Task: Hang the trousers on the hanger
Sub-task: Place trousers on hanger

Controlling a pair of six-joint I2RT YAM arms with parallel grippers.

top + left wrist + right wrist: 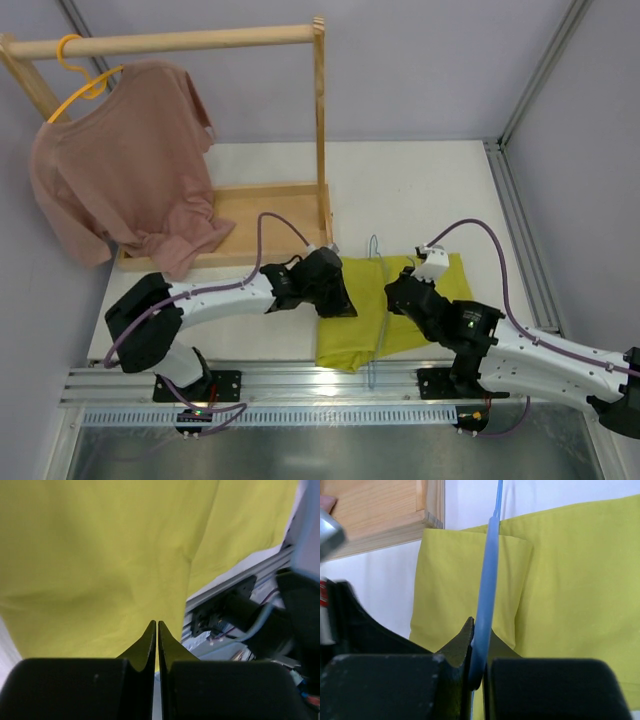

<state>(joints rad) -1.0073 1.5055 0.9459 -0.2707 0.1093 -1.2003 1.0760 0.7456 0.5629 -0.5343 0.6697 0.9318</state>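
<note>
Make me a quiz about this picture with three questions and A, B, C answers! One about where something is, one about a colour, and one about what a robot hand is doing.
1. Where are the trousers?
A) on the table
B) in a basket
C) on a chair

2. What colour is the thin wire hanger?
A) red
B) light blue
C) black

3. What is the right hand doing?
A) standing wide open
B) holding a cup
C) shut on the hanger

Answers:
1 A: the top view shows them spread on the white table.
2 B: the wire looks light blue against the yellow-green cloth.
3 C: the right wrist view shows the hand closed on the blue wire.
</note>
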